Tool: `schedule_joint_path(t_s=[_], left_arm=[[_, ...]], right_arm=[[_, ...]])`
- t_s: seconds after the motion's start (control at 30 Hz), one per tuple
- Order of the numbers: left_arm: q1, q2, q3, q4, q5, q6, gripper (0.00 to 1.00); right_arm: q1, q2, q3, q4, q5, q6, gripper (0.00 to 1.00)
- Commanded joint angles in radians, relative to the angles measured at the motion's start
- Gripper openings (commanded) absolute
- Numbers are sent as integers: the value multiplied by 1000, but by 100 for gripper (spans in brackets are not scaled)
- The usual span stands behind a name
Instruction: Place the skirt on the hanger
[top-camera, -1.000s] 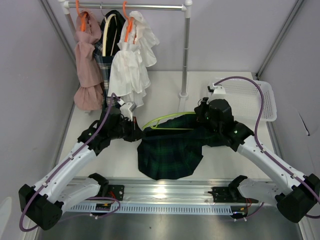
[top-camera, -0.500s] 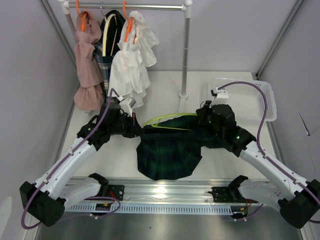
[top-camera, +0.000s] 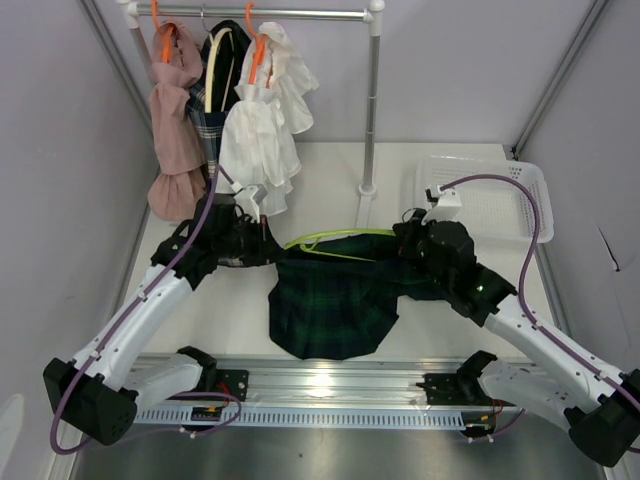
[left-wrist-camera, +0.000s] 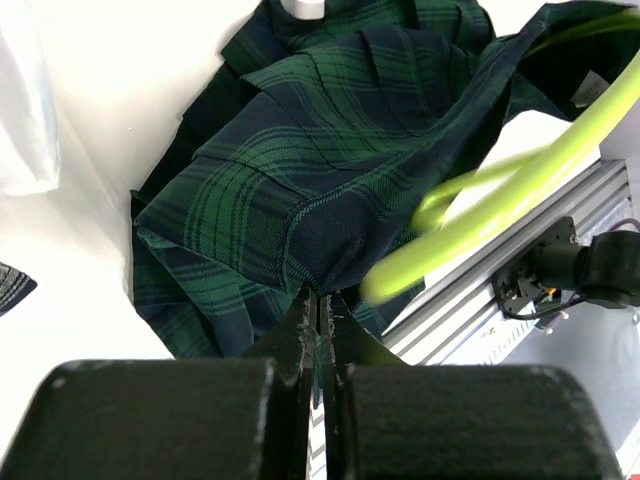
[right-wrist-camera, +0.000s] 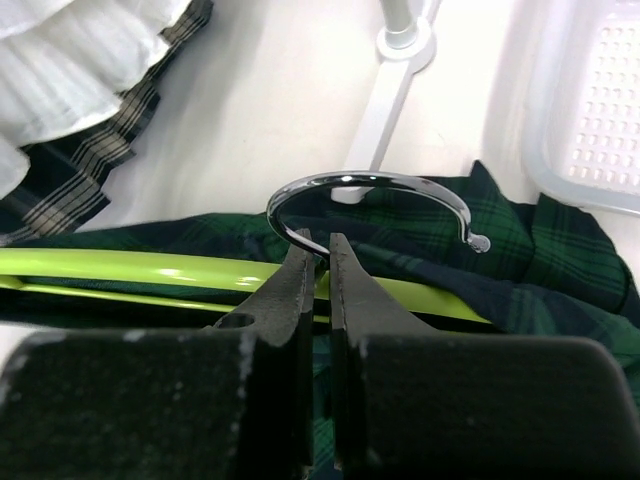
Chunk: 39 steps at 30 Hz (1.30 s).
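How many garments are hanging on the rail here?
3, left to right along the rail: a pink garment, a dark plaid garment, a white ruffled garment. Others may hide behind them.

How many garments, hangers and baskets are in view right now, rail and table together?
Garments: 4 (pink garment, dark plaid garment, white ruffled garment, green plaid skirt)
Hangers: 4 (orange hanger, second orange hanger, cream hanger, lime-green hanger)
Baskets: 1 (white basket)
Total: 9
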Motion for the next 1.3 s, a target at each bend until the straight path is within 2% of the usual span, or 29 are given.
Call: schedule_joint_path(t_s=[0.0,0.13,0.3,0.47,0.9,1.27], left_arm=[[33,0,98,-4,-14,23,0],[33,13,128,-21,-10,41,0],[33,21,153,-45,-8,57,0],[33,21,182,-65,-10,69,0],[33,6,184,-104,-40,103,0],[-17,-16,133,-134,-126,118,0]], right_arm=[[41,-20,-6,-48,214,-162,0],[87,-5,38,-36,251,-185,0],[135,58,182,-63,313,-241,0],[215,130,250,-71,451,-323,0],[205,201,259,-23,598,-387,0],[195,239,253,-9,705,-406,0]])
